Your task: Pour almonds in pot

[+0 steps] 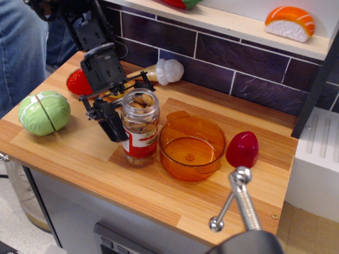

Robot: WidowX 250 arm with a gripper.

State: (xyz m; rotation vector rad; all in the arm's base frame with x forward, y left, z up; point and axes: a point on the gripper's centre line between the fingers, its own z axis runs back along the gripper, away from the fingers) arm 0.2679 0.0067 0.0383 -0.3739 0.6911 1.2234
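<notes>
The almonds (139, 101) fill a clear, lidless jar (142, 144) with a red-and-white label, standing upright on the wooden counter. My black gripper (133, 112) comes down from the upper left and straddles the jar. One finger (113, 125) presses its left side; the other is mostly hidden behind it. The jaws look closed on the jar. The translucent orange pot (180, 168) is empty and sits right next to the jar on its right, seeming to touch it.
A red egg-shaped toy (242, 149) stands right of the pot. A green cabbage toy (44, 112) lies at the left, with a red toy (78, 82) and an ice-cream cone toy (163, 71) behind. A metal lever (239, 197) rises in the foreground. A person in jeans (21, 47) stands at the left.
</notes>
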